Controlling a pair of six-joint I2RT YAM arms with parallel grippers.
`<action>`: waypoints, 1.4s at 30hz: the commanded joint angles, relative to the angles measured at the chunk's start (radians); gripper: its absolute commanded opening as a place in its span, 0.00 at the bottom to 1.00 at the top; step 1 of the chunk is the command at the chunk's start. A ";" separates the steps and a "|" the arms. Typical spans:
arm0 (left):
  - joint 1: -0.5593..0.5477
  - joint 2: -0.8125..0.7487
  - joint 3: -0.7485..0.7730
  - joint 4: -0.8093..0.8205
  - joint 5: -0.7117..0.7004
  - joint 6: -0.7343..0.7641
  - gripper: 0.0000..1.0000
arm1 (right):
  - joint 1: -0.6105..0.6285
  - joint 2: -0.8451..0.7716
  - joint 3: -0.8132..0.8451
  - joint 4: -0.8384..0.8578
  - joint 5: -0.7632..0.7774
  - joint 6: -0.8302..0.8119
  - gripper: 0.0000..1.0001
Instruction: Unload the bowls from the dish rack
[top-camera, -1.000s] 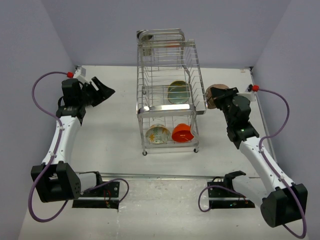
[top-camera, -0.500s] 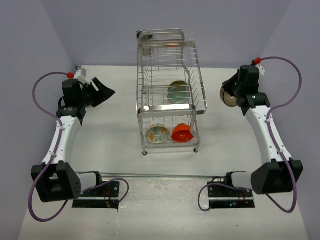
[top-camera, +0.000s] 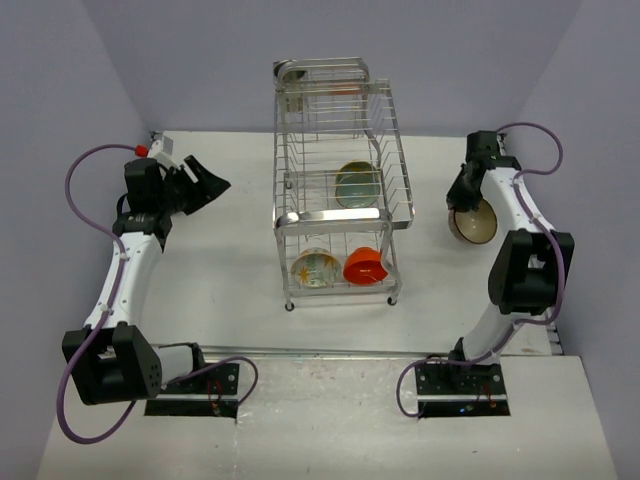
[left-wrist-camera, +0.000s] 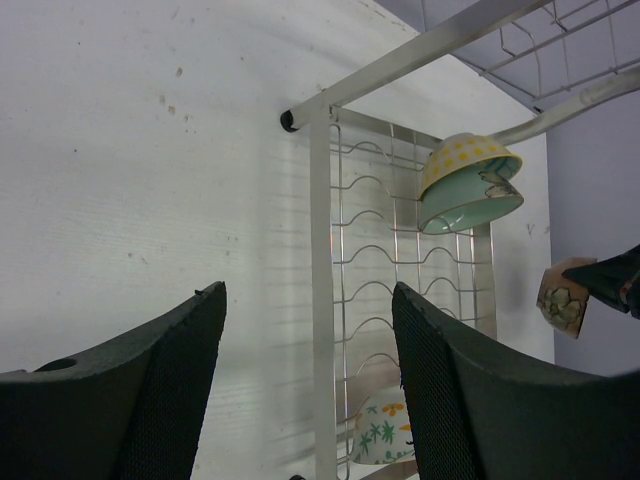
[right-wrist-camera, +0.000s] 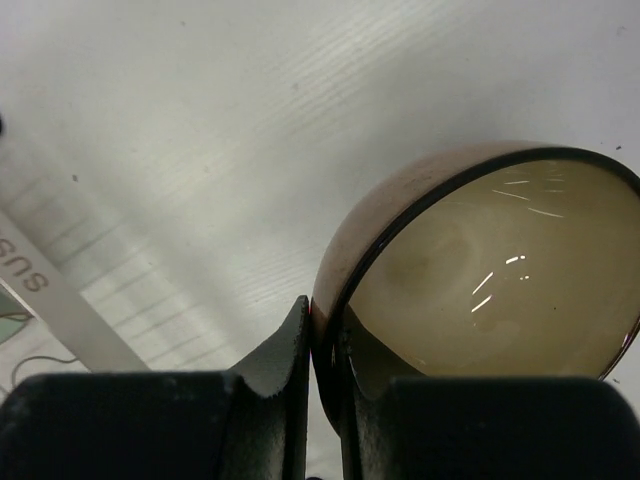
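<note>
Setting down is in hand: the brown bowl (top-camera: 474, 226) is clenched in the right claw (right-wrist-camera: 322, 325) by the tabletop's (top-camera: 240, 250) right edge; lowering and release are needed.

A white bench (top-camera: 230, 270), faintly grained and flecked with small dark specks, fills the middle. Lavender walls (top-camera: 190, 60) close it in at 9, 12 and 3 o'clock. A thin metal rail (top-camera: 330, 352) crosses it at 6 o'clock.

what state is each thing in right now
dish rack: upright, bowls inside
brown bowl: gripped by its rim, outside the rack
greenish bowl: on edge, lower tier
pale patterned bowl: on edge, lower tier
orange-red bowl: on edge, lower tier
left pincer: open, empty
right pincer: shut on brown bowl
</note>
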 joint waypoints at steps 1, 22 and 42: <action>0.003 -0.014 -0.007 0.024 0.017 0.027 0.68 | -0.006 -0.005 0.095 -0.013 0.064 -0.084 0.00; -0.011 0.020 0.005 0.020 0.019 0.036 0.68 | -0.005 0.292 0.278 -0.131 0.219 -0.163 0.00; -0.026 0.075 0.006 0.047 0.027 0.015 0.68 | 0.017 0.354 0.280 -0.124 0.264 -0.193 0.20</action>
